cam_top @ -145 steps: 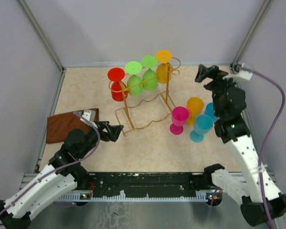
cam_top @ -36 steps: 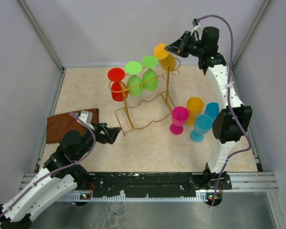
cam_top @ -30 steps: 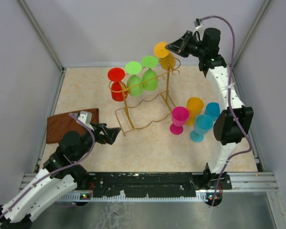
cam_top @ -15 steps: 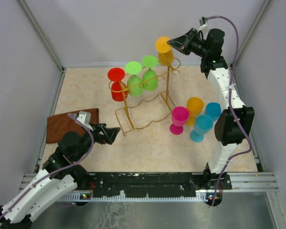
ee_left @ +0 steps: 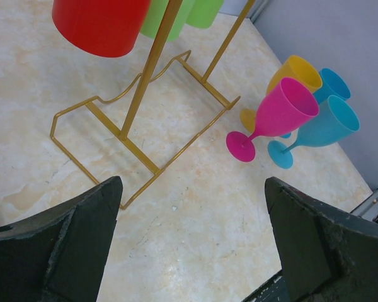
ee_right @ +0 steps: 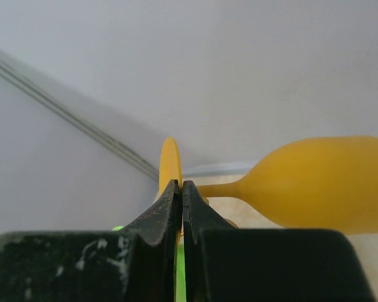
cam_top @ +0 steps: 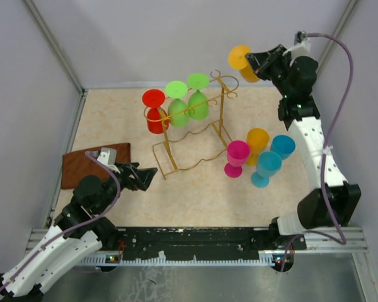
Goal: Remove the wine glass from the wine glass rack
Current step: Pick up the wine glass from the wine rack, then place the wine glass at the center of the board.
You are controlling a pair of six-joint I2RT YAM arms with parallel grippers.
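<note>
Top external view is showing the right claw (cam_top: 257,61) reaching high toward the back wall, its 2 fingers pressing together on the stem of the wine glass (cam_top: 240,57). That yellow-orange glass is hanging in the air, clear of the rack (cam_top: 222,116) and off to the right of its curled rail ends, touching no wire. It is tilting but still upside down, with its round foot facing up and its bowl sitting below.

Right wrist view is showing the same grip from close up. The claw (ee_right: 179,196) is pinching shut just behind the foot, and the wine glass (ee_right: 321,182) is stretching out to the right of the picture.

On the rack, 3 glasses are hanging upside down from the rails: a red glass (cam_top: 155,114) at the left end and 2 green glasses (cam_top: 179,106) beside it. The right end of the rails is carrying nothing.

To the right of the rack, 4 glasses are standing upright in a tight cluster on the surface (cam_top: 195,198): a pink glass (cam_top: 237,156), a yellow glass (cam_top: 257,141) and 2 blue glasses (cam_top: 267,167).

The left claw (cam_top: 148,175) is hovering low at the front left, well apart from the rack's base, with its fingers spreading wide and gripping nothing. Left wrist view is looking between those fingers (ee_left: 82,233) at the rack's base frame (ee_left: 138,154) and at the pink glass (ee_left: 274,116). A brown mat (cam_top: 79,165) is lying flat by the left edge.
</note>
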